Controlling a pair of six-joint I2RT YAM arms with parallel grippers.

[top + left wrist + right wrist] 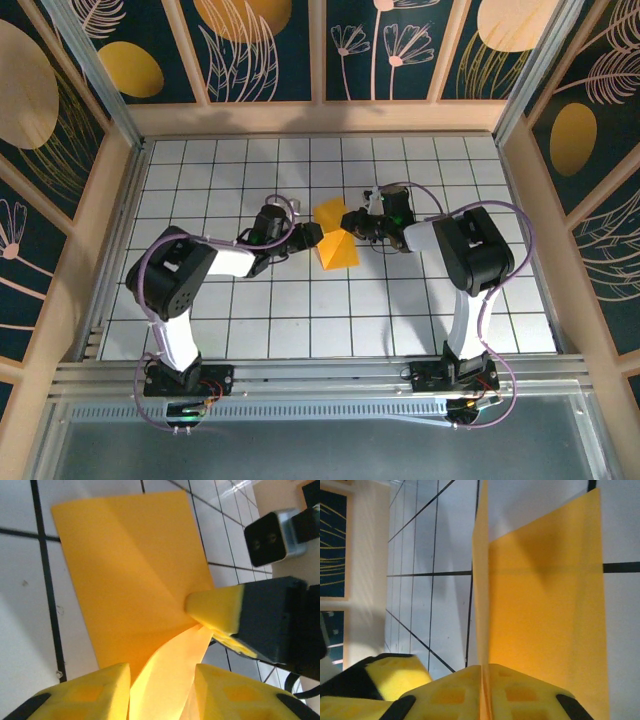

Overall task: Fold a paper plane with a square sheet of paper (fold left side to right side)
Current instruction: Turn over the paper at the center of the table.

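Pinching the square sheet of paper along its raised edge, the right claw is gripping it tight near the middle of the tabletop, while the left claw is standing open around a lifted flap.

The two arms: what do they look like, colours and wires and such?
Both the left arm and the right arm have white tube-like links between chunky black joints, with thin purple cables looping alongside. Each ends in a black gripper: the left gripper and right gripper have blocky yellow pads with square dimples.
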